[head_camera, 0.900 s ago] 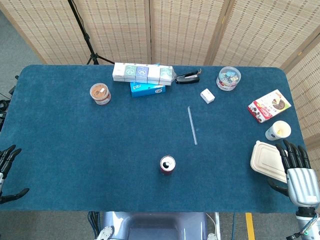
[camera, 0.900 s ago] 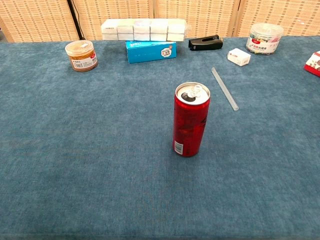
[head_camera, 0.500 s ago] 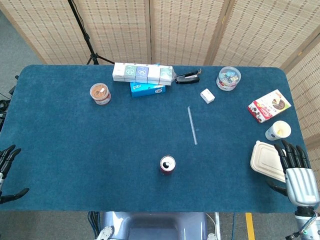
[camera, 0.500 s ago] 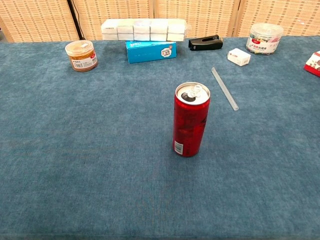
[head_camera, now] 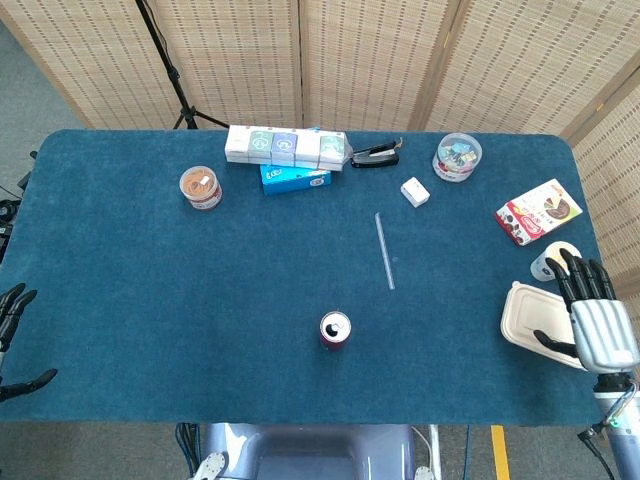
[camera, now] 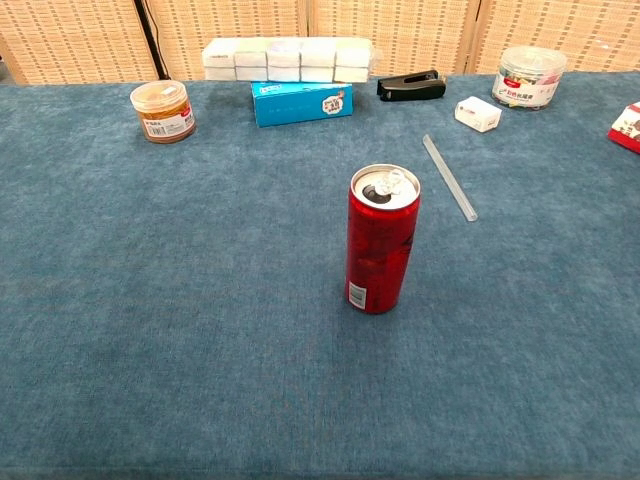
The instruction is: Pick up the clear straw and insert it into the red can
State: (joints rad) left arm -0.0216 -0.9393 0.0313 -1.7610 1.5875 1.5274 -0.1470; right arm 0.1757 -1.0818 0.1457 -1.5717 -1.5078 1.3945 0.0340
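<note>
Blue table [head_camera: 150,300] spread wide. Right hand [head_camera: 598,325] at the right edge, fingers apart and empty, over a white box [head_camera: 535,322]. Left hand [head_camera: 12,335] cut off far left, fingers spread, empty. Red can [camera: 382,239] upright near centre. Clear straw [camera: 450,178] flat beyond it, apart.

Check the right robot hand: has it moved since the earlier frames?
Yes. The right robot hand has shifted up-frame, its fingertips now overlapping the paper cup instead of lying below it beside the takeout box.
</note>
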